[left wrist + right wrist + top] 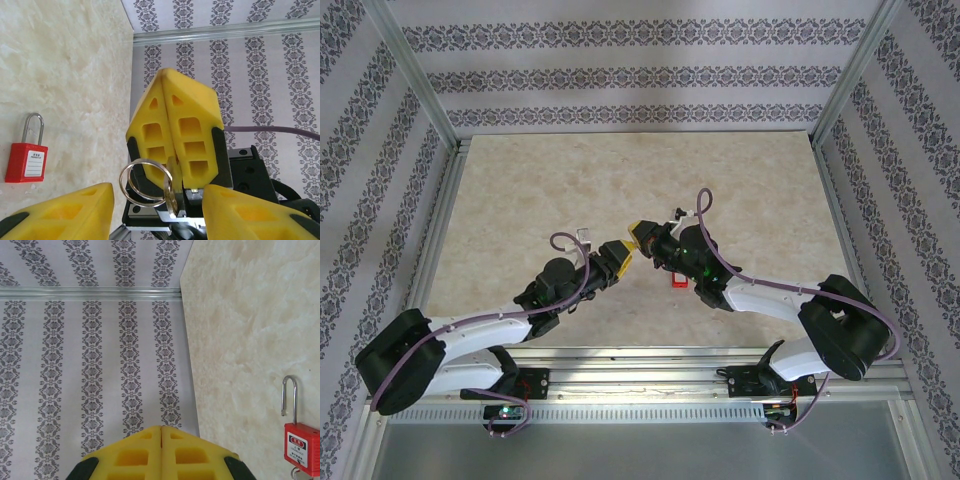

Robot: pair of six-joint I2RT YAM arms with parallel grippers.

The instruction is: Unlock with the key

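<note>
A red padlock [677, 279] with a steel shackle lies flat on the table, below my right wrist; it is at the left of the left wrist view [27, 161], and a second one, with its shackle open, is at the lower right of the right wrist view [301, 445]. My right gripper [642, 237] [161, 429] is shut, and its yellow fingers [172, 120] pinch a brass key [173, 192] that carries a steel ring [145, 182]. My left gripper [625, 258] [157, 200] faces it tip to tip, open, with one yellow finger on each side of the key and ring and not touching them.
The marble-patterned table [520, 200] is fenced by aluminium posts and patterned walls [640, 70] on three sides. Both arms meet above the middle of the table, with one padlock just right of the meeting point.
</note>
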